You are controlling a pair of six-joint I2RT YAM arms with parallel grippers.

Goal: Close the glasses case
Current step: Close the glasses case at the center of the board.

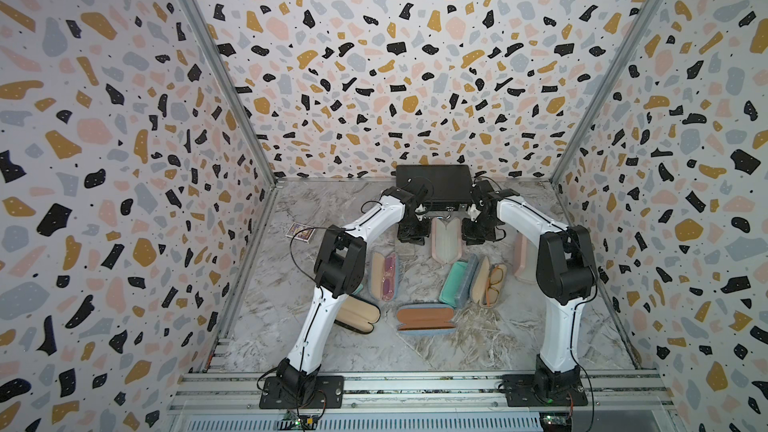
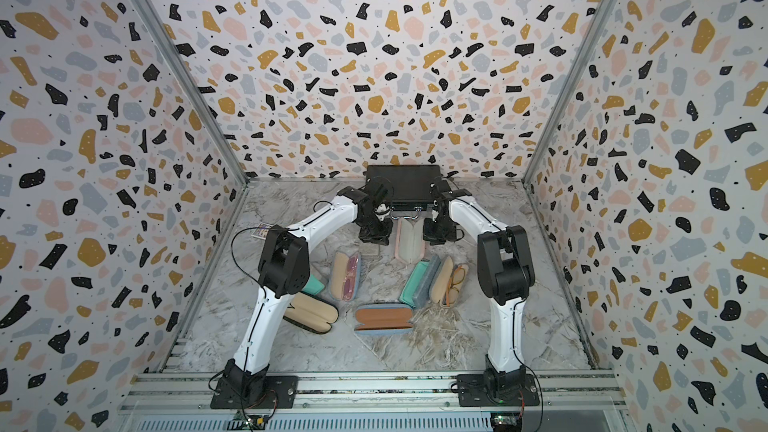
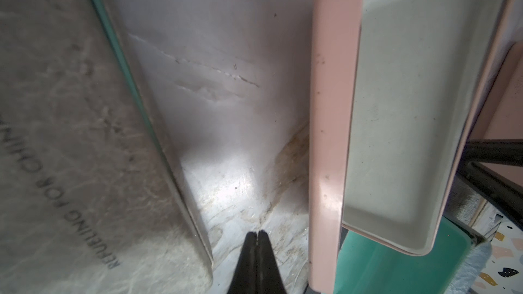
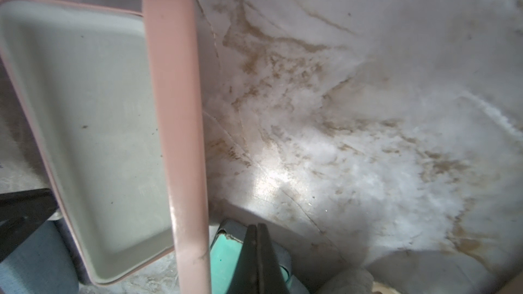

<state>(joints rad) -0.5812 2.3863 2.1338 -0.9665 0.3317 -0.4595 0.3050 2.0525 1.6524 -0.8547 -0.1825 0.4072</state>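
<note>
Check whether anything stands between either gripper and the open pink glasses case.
Nothing visible does. The pink glasses case lies open between them; only bare marble table separates the shut left gripper and shut right gripper from its side walls. A teal case lies at its near end, close to the right gripper but apparently not between.

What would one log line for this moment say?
pink case: open, empty | left claw: shut, beside it | right claw: shut, beside it | closing: not yet done
</note>
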